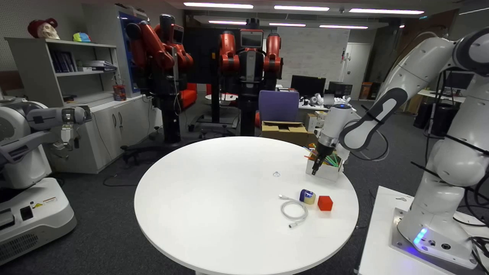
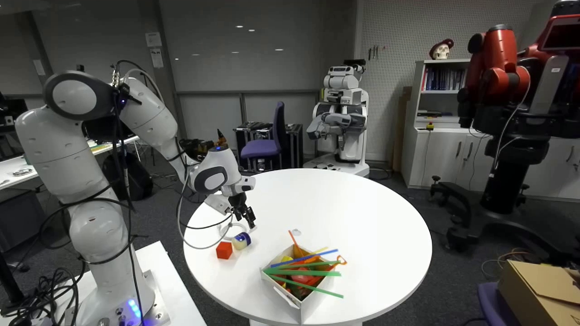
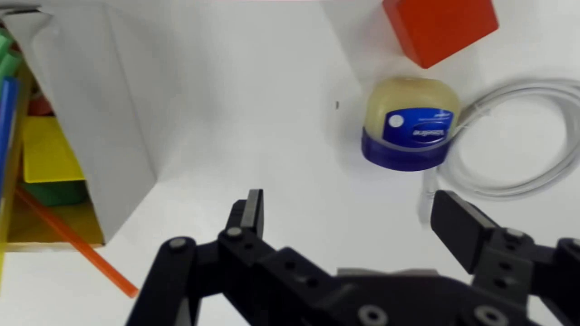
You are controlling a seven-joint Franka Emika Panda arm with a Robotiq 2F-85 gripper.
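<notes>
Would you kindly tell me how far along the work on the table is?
Looking done: the box is already filled, with straws sticking out over its rim. In hand: nothing; the gripper hangs open and empty above the table. Left, perhaps: the jar, red cube and cable, which all lie outside the box.

Has black pincer [image 3: 349,200] with silver screws [image 3: 234,232]; behind it, white rounded links [image 1: 424,65], dark joint rings [image 2: 105,100], black straps [image 1: 468,144], blue base lights [image 1: 420,236].
</notes>
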